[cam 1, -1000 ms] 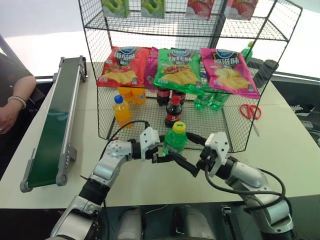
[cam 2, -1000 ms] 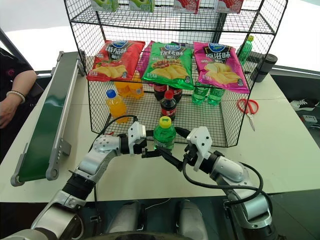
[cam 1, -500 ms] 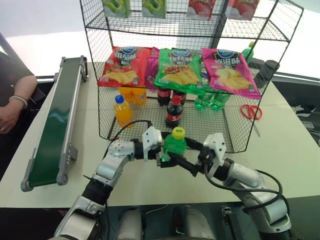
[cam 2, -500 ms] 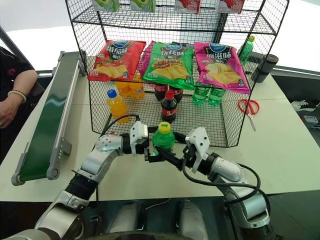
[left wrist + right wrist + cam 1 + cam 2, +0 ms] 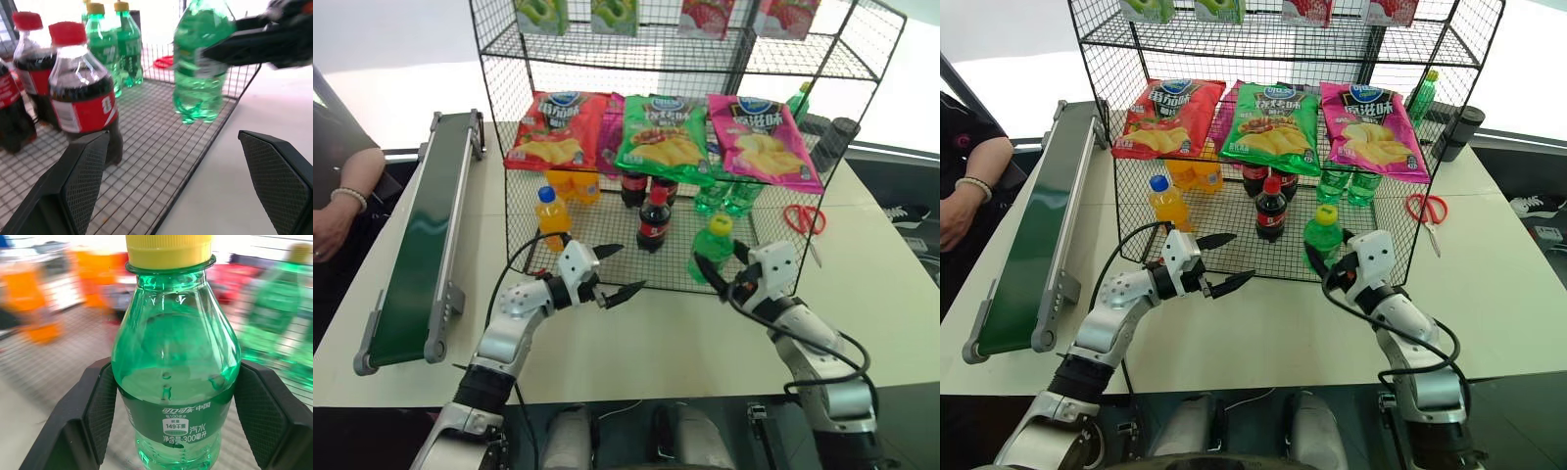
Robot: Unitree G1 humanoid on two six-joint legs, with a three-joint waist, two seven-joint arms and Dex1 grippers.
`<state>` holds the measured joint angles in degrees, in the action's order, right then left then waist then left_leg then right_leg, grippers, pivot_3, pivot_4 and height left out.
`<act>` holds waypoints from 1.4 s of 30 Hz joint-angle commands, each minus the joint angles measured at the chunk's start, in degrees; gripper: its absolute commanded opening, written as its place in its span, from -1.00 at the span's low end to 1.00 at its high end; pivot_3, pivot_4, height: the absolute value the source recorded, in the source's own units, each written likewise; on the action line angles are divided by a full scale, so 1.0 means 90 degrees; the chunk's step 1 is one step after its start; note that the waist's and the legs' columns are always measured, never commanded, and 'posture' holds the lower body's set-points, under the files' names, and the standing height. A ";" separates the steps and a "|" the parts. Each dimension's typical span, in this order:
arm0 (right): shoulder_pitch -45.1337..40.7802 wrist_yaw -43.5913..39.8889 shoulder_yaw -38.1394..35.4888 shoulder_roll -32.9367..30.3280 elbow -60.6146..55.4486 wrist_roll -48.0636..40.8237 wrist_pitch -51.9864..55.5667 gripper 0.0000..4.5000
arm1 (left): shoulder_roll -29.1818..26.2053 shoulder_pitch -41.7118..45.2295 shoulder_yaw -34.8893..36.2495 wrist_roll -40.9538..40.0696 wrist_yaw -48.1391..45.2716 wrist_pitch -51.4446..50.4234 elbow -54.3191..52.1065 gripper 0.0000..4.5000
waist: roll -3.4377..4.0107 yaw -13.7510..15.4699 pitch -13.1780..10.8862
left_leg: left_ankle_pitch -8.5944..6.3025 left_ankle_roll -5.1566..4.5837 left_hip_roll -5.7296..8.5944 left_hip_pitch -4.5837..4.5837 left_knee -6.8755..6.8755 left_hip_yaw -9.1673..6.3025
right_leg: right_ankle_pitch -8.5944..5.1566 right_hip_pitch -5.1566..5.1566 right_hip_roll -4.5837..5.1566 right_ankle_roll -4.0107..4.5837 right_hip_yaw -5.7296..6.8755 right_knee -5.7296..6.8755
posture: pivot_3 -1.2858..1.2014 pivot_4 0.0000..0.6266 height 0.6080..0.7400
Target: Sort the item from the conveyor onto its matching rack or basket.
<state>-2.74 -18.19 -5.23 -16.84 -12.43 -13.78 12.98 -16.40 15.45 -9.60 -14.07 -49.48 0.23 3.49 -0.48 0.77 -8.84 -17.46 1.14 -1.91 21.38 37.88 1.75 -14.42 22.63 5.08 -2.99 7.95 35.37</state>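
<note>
Green soda bottle (image 5: 713, 250), yellow-capped, sits clamped between the two black fingers of the right gripper (image 5: 168, 416), held upright in the air at the near right edge of the black wire rack's (image 5: 558, 44) bottom tier, not yet set down. The left gripper (image 5: 612, 274) is spread wide and empty, near the middle of the table, close to the rack's front edge. The dark green conveyor (image 5: 416, 250) lies well apart on the left.

Main risk, as I judge it: the bottle's base looks to hang about level with the rack's front wire, so pushing it in low could catch the rim and tip it. Two matching green bottles (image 5: 724, 199) stand farther back, with a cola bottle (image 5: 652, 220) to their left; a wide swing could knock any of them. Letting go before the base sits flat on the grid would topple it.
</note>
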 commanded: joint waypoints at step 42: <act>0.0937 -0.0225 -0.0475 -0.0427 -0.0653 0.0182 -0.0617 0.99 | -0.0263 -0.0307 0.0139 -0.0190 0.0201 -0.0621 -0.1002 1.00 | 0.0046 -0.0004 0.0013 | 0.0000 -0.0001 -0.0005 -0.0005 -0.0001 0.0002 | -0.0001 0.0000 0.0000 0.0000 -0.0007 0.0010 | 0.03 -0.52 1.00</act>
<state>5.32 -18.91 -9.30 -19.83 -12.63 -10.55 6.73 -18.39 12.69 -9.76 -14.65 -48.20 -4.86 -3.07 -0.06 0.74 -8.72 -17.47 1.12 -1.95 21.32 37.88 1.76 -14.43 22.62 5.07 -2.99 7.89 35.46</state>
